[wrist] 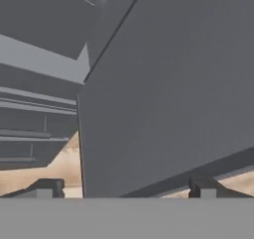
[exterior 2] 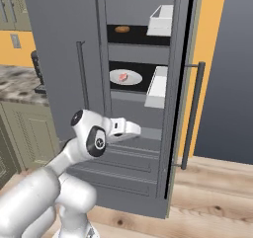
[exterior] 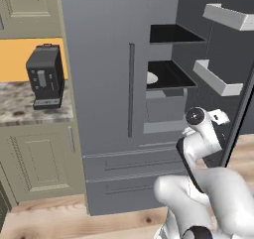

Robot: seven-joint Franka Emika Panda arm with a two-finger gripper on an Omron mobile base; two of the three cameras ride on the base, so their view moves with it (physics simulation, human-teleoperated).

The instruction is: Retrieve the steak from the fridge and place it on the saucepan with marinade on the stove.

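1. Standing wide apart, the fingers (wrist: pixel 47 188) of the gripper (wrist: pixel 124 191) pinch nothing; between them is the lower edge of the open door (wrist: pixel 168 94).
2. From the right base camera, the gripper (exterior 2: pixel 134 129) hangs low before the open fridge (exterior 2: pixel 59 59), at 6 o'clock from the plate (exterior 2: pixel 126 77).
3. On this white plate, on the lower dark shelf, lies the steak (exterior 2: pixel 123 76).
4. Farther up, at 12 o'clock, a brown lump (exterior 2: pixel 122 29) rests on the upper shelf.
5. White bins (exterior 2: pixel 157 86) hang on the door, at 3 o'clock from the plate.
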